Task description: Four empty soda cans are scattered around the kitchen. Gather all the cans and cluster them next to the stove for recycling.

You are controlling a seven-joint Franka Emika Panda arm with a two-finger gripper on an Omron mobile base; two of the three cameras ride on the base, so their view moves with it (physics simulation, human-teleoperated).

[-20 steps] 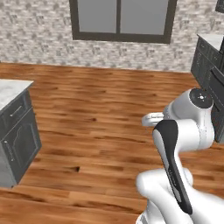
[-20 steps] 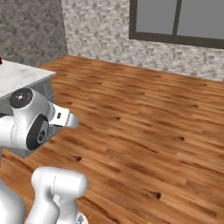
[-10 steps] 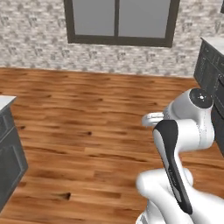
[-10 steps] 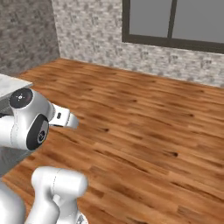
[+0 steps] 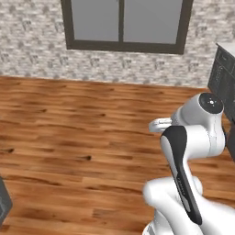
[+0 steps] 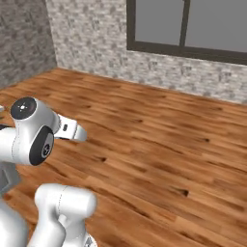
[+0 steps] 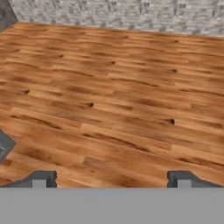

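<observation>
The gripper (image 7: 111,179) is spread wide and empty over bare wood floor (image 7: 113,96); gathering is judged barely begun.

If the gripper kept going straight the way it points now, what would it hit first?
Most likely the bare wood floor. The open gripper looks forward and down at the planks, with nothing between them. The stone-brick wall lies beyond; depth is hard to judge.

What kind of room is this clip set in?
Probably a kitchen, though little shows it: a wood floor, a stone-brick wall with a dark-framed window, and a grey cabinet at the right edge.
</observation>
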